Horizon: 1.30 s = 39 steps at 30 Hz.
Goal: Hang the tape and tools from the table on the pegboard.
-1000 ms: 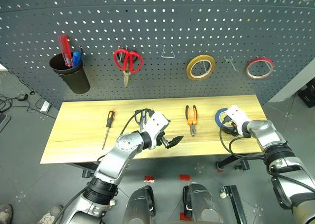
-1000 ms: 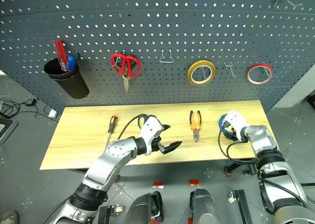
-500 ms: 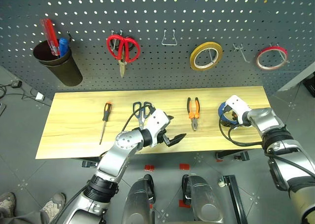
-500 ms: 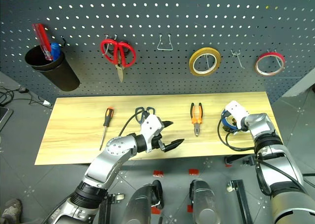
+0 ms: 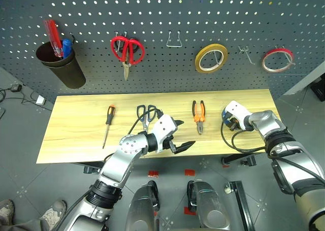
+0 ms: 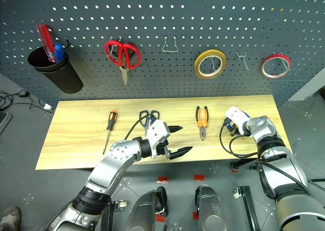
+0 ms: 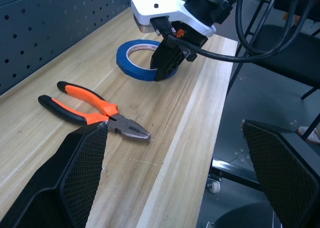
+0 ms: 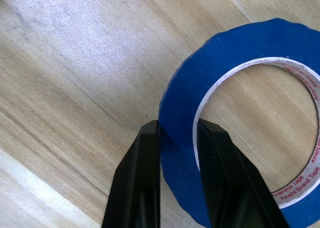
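My right pincer [image 8: 177, 138] is pinching the tape [image 8: 240, 112] wall; thin grip, it might slip when lifted off the counter [image 5: 76, 134].

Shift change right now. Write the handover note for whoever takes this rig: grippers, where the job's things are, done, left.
Right gripper: shut on the blue tape, one finger outside the ring, one inside; tape lies flat at the table's right end.
Left gripper: open, empty, hovering over the table's front edge.
On the table: screwdriver, dark-handled scissors, pliers.
Done: nothing of the job hangs on the pegboard yet.
Left: lift and hang the tape, then the three tools.
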### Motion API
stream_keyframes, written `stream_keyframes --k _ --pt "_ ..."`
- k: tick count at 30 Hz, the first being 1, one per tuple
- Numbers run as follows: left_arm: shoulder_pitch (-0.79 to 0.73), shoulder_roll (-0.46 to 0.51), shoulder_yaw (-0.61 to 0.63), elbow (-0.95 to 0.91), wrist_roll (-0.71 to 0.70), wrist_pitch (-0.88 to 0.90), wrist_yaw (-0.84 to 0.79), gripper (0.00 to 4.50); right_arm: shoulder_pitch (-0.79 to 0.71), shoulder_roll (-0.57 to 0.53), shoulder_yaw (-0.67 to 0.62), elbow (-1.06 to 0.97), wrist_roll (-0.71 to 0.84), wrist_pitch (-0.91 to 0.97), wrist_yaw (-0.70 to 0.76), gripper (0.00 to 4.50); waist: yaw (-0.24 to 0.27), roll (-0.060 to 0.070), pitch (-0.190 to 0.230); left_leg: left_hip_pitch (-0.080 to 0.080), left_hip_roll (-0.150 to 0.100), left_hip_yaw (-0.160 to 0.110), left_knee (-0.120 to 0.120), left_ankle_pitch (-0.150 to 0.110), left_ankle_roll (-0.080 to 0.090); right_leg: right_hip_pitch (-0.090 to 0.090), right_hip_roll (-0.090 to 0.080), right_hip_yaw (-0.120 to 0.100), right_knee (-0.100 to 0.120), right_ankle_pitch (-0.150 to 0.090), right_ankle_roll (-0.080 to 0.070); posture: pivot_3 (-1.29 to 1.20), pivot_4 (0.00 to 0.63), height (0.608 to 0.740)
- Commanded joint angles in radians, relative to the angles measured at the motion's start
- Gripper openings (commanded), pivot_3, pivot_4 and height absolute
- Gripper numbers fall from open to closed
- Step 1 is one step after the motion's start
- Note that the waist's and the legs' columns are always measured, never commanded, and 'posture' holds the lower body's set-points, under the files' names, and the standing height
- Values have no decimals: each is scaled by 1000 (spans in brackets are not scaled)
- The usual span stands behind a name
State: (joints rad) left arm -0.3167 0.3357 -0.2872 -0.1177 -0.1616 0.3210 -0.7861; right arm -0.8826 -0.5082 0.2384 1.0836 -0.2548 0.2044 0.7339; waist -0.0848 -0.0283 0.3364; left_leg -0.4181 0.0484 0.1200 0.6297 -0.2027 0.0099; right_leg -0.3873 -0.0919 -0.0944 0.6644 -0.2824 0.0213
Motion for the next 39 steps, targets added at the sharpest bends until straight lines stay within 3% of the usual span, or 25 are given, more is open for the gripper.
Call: stream_keyframes --k 1,4,7,10,13,16,21,27,33,39 --pt "12 -28 41 -67 -65 -2 9 4500 73 -35 -34 -70 7 2 -74 692 1 0 0 0 0 0 0 0 0 0 0 0 0 0 0 -197 327 740" --pt "3 -44 63 -83 -91 -3 18 4500 238 -73 -114 -377 37 54 -133 692 10 0 0 -1 0 -1 0 0 0 0 -1 -1 0 0 0 -206 319 740" --pt "-14 -50 76 -101 -96 -4 36 4500 498 -57 -214 -832 45 123 -231 691 27 2 -1 -5 -1 -2 -1 0 -1 -2 -1 -3 -1 -1 2 -215 318 740" --pt "-34 -60 91 -106 -91 -22 54 4500 696 -36 -213 -1173 -31 54 -337 690 26 3 -2 -13 -1 -3 -1 -1 -1 -10 0 -4 -1 -2 4 -229 314 740" --pt "-57 -71 97 -100 -74 -56 72 4500 797 42 -198 -1424 -92 36 -447 690 11 3 -2 -16 -1 1 -1 -1 -1 -18 0 -1 2 -2 5 -242 314 740" --pt "-79 -85 81 -105 -67 -77 77 4500 804 88 -192 -1543 -140 -3 -512 690 -3 3 -2 -16 -1 0 0 -1 -1 -18 0 0 5 -3 7 -250 310 740" --pt "-119 -93 70 -84 -73 -84 63 4500 660 83 -250 -1451 -88 -32 -524 690 -4 3 -2 -15 -2 0 3 0 -1 -18 0 2 10 -5 10 -259 303 740" --pt "-154 -100 73 -68 -71 -74 81 4500 437 10 -268 -1149 -13 -170 -490 690 -7 3 -2 -15 -1 0 9 0 -1 -18 0 2 15 -2 5 -255 296 740" --pt "-156 -101 73 -66 -67 -73 85 4500 288 8 -263 -866 80 -262 -410 689 -15 3 -2 -15 -1 0 10 0 0 -18 0 1 14 -2 4 -235 290 740" --pt "-120 -45 75 -73 -40 -82 71 4500 365 24 -263 -926 80 -230 -427 2669 -14 3 -2 -15 -1 0 10 0 0 -18 0 2 15 -2 4 -225 294 740"
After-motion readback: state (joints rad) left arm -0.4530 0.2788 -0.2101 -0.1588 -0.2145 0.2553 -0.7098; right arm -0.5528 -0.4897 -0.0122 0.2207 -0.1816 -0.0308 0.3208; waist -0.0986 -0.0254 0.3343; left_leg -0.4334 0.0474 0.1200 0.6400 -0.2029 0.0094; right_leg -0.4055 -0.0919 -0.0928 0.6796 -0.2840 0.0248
